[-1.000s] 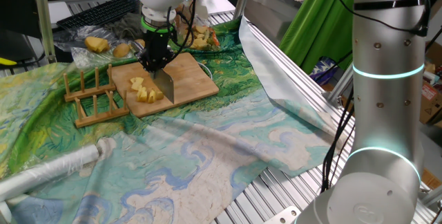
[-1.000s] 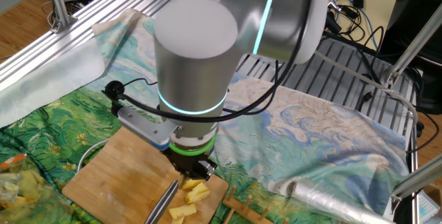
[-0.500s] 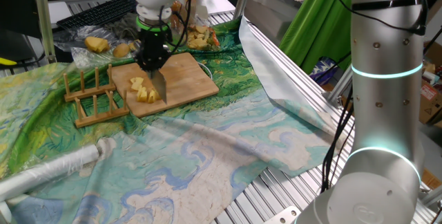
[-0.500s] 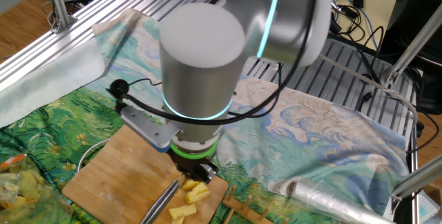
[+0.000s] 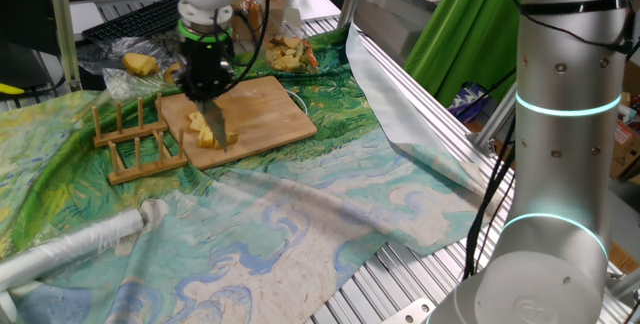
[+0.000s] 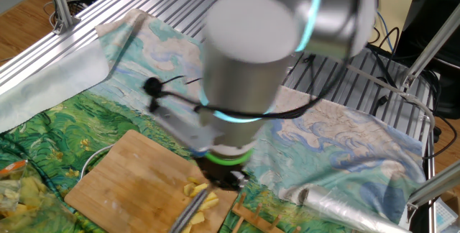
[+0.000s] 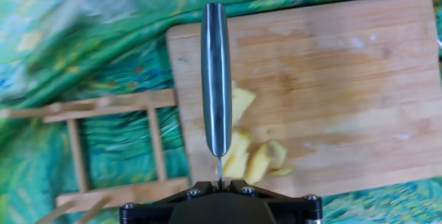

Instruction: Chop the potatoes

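Observation:
Several pale-yellow potato chunks (image 5: 205, 135) lie near the left edge of the wooden board (image 5: 270, 109). My gripper (image 5: 205, 86) is shut on a knife (image 5: 216, 124) with its blade pointing down at the chunks. In the hand view the knife's handle runs over the board beside the potato chunks (image 7: 257, 162), and the gripper (image 7: 219, 181) sits at the bottom edge. In the other fixed view, the blurred gripper (image 6: 224, 179) holds the knife (image 6: 191, 208) beside the chunks (image 6: 195, 190) at the corner of the board (image 6: 129, 175).
A wooden rack (image 5: 135, 139) stands just left of the board and shows in the hand view (image 7: 117, 148). Whole potatoes in a plastic bag (image 5: 140, 62) and scraps (image 5: 290, 56) lie behind. A rolled plastic sheet (image 5: 70, 249) lies at the front left. Aluminium rails run on the right.
My gripper has moved the knife left across the board, from its middle towards the rack side, and the blade now stands over the potato chunks.

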{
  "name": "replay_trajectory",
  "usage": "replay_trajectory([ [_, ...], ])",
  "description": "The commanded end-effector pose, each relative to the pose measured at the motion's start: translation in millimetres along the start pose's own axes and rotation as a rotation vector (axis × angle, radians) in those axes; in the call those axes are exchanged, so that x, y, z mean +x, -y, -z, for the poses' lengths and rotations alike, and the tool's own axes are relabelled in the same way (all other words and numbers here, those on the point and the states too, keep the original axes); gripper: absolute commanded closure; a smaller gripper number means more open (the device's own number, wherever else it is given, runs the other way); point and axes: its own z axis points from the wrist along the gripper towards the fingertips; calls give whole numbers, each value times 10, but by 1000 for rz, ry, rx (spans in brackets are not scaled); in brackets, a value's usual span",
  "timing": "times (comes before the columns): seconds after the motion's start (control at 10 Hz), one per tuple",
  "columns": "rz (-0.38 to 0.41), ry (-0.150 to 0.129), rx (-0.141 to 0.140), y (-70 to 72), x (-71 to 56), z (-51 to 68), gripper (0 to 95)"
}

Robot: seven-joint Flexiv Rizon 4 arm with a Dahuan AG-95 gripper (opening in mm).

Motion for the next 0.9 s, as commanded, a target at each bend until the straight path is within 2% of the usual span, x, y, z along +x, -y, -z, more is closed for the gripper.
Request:
replay_trajectory([
  [0.1, 4, 8, 2, -210, 20, 32, 950],
  [0.2, 4, 11, 1, -249, 26, 36, 950],
  [0.3, 12, 29, 0, -397, 29, 40, 950],
  [0.5, 32, 31, -2, -485, -17, 79, 950],
  [0.6, 55, 39, 5, -577, -67, 62, 950],
  [0.9, 98, 49, 7, -683, -210, -55, 950],
])
